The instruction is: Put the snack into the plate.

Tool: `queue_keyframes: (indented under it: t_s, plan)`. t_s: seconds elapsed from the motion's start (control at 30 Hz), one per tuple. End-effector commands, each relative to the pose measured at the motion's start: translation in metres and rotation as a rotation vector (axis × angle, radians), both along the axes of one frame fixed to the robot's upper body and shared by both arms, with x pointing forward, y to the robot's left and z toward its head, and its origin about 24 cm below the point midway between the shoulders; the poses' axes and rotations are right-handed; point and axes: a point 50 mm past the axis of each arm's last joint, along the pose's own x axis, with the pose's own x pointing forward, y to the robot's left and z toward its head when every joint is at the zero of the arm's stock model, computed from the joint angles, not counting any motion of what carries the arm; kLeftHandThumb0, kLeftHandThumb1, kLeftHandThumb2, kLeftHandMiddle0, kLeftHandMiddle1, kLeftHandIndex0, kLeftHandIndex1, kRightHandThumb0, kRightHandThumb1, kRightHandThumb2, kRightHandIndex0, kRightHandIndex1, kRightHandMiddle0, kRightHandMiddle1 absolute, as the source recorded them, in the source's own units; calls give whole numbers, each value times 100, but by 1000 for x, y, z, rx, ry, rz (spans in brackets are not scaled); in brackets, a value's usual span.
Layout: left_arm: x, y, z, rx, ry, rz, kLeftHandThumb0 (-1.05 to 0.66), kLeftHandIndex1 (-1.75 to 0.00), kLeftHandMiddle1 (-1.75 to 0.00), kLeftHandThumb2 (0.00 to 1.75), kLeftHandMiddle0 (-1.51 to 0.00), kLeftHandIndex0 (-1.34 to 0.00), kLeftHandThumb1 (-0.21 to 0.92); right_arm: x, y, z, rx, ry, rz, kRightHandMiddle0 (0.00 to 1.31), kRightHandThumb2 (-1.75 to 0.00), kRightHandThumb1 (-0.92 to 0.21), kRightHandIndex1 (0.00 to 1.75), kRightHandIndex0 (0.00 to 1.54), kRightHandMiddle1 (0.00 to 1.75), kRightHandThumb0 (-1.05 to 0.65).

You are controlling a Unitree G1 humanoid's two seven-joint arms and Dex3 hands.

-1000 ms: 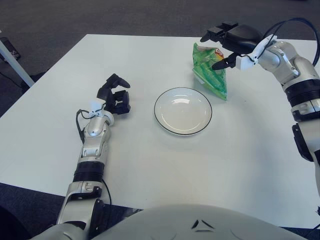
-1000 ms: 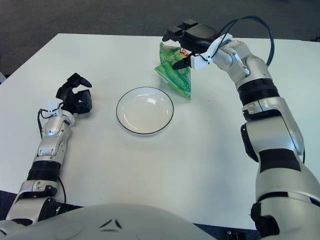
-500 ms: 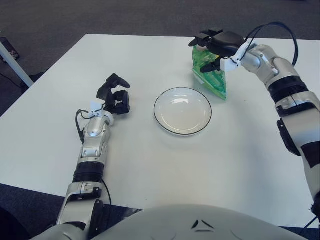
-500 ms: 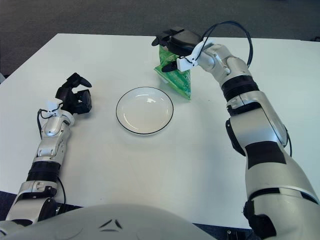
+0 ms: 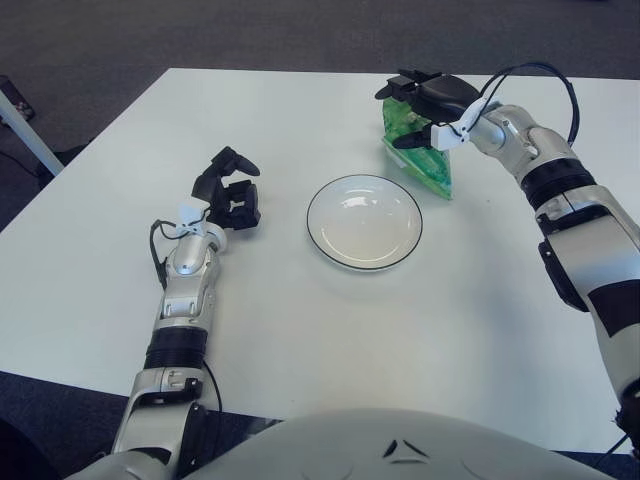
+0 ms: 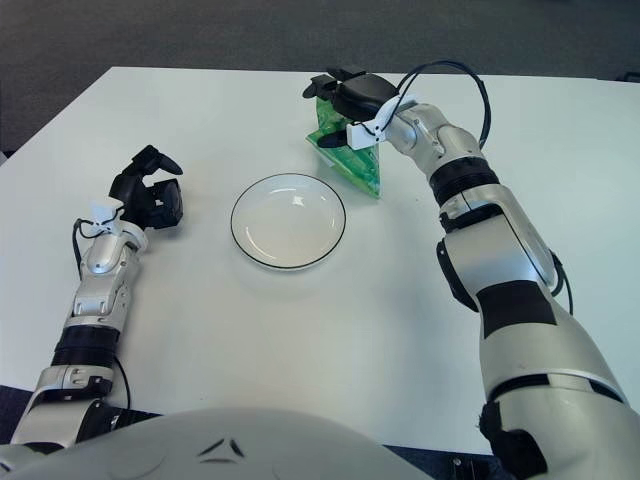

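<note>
The snack, a green bag (image 5: pixel 428 165), stands on the white table to the upper right of the plate. The white plate with a dark rim (image 5: pixel 312 228) lies at the table's middle and holds nothing. My right hand (image 5: pixel 418 112) is at the bag's top: its dark fingers (image 5: pixel 400 88) reach over the upper edge and the thumb shows in front of the bag's face, still spread apart. The bag's lower tip touches the table. My left hand (image 5: pixel 230 192) is left of the plate, fingers curled on nothing.
The white table (image 5: pixel 300 340) reaches across both views, with dark carpet beyond its far edge. A grey table leg (image 5: pixel 25 125) shows at the far left. A black cable loops above my right wrist (image 5: pixel 540 70).
My right hand has moved left and down from beside the bag onto its top. The bag has stayed still. Left hand and plate have stayed still.
</note>
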Motion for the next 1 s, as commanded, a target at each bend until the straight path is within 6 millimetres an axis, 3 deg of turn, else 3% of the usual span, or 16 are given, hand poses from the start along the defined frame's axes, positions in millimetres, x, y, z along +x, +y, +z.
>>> queue_keyframes:
  t_s: [0.0, 0.3, 0.97]
  plan:
    - [-32, -7, -57, -80, 219, 43, -45, -175, -175, 120, -120, -54, 41, 1, -1, -8, 0, 19, -16, 0, -77, -92, 0, 0, 62, -105]
    - [-34, -6, -55, -76, 214, 49, -45, -175, -175, 118, -119, -53, 43, -5, -10, -27, 46, 95, -27, 0, -75, -92, 0, 0, 61, -105]
    - [-34, -2, -54, -70, 215, 57, -44, -175, -175, 117, -120, -52, 43, -5, -25, -27, 80, 119, -78, 0, -74, -92, 0, 0, 63, -105]
